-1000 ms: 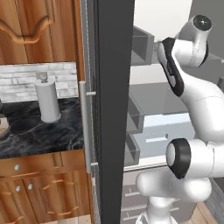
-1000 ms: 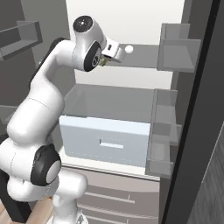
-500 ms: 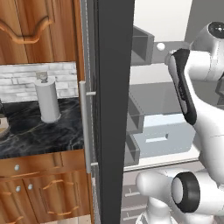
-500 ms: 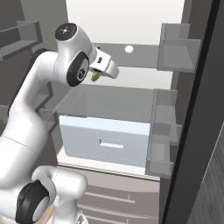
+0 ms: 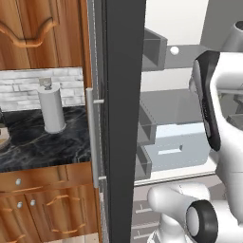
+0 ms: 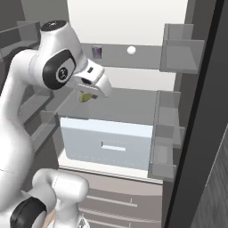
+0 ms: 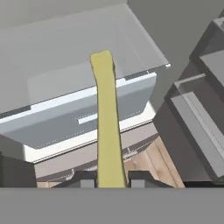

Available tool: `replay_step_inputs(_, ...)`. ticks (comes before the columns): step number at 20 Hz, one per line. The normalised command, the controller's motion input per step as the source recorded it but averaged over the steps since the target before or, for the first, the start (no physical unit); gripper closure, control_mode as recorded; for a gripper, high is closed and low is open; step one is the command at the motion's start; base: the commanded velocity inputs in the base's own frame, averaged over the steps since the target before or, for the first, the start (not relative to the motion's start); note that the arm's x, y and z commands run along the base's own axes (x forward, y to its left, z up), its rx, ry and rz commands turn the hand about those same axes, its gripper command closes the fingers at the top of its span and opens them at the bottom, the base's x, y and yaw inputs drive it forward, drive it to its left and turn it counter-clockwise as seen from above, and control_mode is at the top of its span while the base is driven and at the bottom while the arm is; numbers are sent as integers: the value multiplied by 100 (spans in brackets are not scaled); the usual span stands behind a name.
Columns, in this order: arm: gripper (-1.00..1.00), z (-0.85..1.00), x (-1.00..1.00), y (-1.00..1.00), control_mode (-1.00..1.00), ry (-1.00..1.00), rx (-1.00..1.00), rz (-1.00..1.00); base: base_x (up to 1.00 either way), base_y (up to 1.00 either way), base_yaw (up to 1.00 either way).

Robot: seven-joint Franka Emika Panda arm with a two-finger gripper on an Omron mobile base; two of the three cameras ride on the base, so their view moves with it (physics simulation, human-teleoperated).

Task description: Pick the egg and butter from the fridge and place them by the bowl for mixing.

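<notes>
I hold the butter (image 7: pixel 107 127) clamped in my gripper (image 6: pixel 87 95) outside the fridge (image 6: pixel 133 107), while the egg (image 6: pixel 131 50) waits on its top shelf.

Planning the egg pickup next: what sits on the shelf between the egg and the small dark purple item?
Nothing: in the right base view the shelf is bare between the egg and the purple item.

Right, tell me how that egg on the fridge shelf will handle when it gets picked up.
The egg looks small, round and smooth, so it may roll if nudged and could slip between narrow fingers. It shares a flat shelf with the small purple item and has nothing bracing it, so a sideways touch probably moves it. Being an egg, it is likely fragile.
</notes>
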Motion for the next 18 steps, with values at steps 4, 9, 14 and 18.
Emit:
replay_step_inputs(4, 100, -57, -92, 16, -100, 4, 0, 0, 0, 0, 0)
replay_step_inputs(9, 100, -64, -68, 9, -100, 5, 0, 0, 0, 0, 0)
replay_step_inputs(14, 100, -49, -34, 5, -100, 11, 0, 0, 0, 0, 0)
replay_step_inputs(18, 100, -9, -5, 1, -100, 4, 0, 0, 0, 0, 0)
